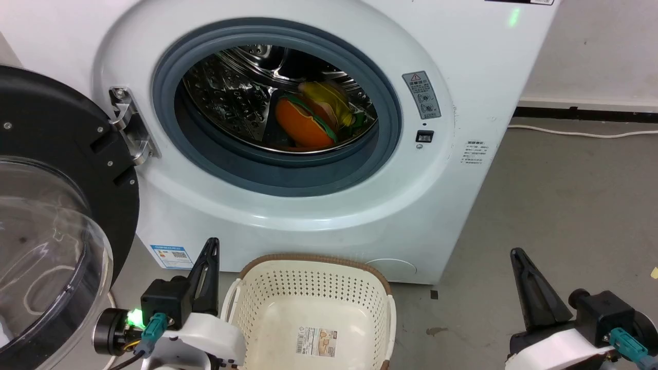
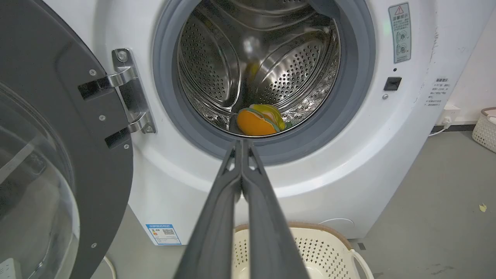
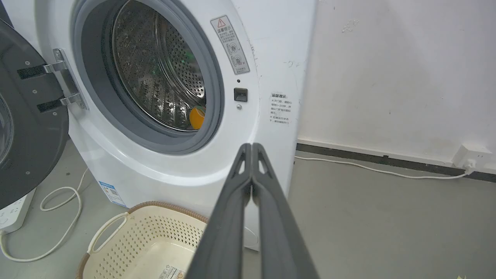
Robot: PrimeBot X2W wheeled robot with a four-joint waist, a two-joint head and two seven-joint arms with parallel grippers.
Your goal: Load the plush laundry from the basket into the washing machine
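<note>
The plush laundry [image 1: 308,119], an orange, green and yellow burger toy, lies inside the steel drum of the washing machine [image 1: 447,205]; it also shows as the plush laundry [image 2: 260,120] and as an orange patch of plush laundry [image 3: 197,117]. The black-rimmed dome door [image 1: 46,231] stands swung open at the left. The cream basket [image 1: 313,288] sits on the floor before the machine, holding just its paper label. My left gripper [image 1: 212,242] is shut beside the basket's left. My right gripper [image 1: 516,253] is shut at the lower right. Both hold nothing.
A white cable [image 1: 581,132] runs along the grey floor by the wall's dark skirting. Another white cord [image 3: 58,217] and a power strip lie under the open door. A second basket [image 2: 484,128] stands far right. Bare floor [image 1: 565,205] spreads right of the machine.
</note>
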